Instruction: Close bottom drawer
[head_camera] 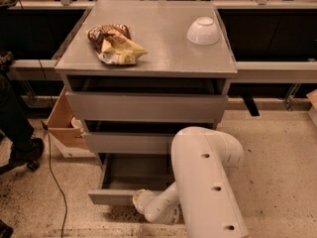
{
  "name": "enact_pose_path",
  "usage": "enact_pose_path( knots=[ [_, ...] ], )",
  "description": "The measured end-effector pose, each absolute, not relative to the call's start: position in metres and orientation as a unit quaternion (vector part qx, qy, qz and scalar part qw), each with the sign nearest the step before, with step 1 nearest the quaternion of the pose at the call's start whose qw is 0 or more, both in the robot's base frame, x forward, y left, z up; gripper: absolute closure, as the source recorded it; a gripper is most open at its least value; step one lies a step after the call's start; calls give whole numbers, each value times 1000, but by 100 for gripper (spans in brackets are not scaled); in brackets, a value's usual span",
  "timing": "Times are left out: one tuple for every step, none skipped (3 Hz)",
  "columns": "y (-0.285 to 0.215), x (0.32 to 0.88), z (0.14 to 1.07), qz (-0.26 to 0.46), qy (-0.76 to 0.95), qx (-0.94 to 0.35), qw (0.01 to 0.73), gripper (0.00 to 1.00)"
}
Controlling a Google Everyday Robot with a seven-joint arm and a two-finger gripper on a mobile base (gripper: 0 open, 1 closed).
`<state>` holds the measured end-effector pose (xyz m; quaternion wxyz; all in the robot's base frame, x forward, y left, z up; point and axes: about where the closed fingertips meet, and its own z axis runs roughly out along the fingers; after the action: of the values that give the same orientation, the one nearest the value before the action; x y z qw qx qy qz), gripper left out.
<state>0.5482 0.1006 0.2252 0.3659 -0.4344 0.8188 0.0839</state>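
One grey btm drawer [130, 178] open, slim front — jaws at front.

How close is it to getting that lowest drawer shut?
Partway there: the bottom drawer has moved in some but still stands open, its inside showing. In hand: the gripper is down at the drawer's front panel, seemingly placed to push. Left: sliding it in until its front lines up with the middle drawer above.
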Motion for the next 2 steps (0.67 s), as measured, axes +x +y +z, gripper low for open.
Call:
enact_pose_path(
  knots=[
    [102,550,228,85,818,-432,370,55],
    [106,545,231,89,815,-435,373,41]
  ],
)
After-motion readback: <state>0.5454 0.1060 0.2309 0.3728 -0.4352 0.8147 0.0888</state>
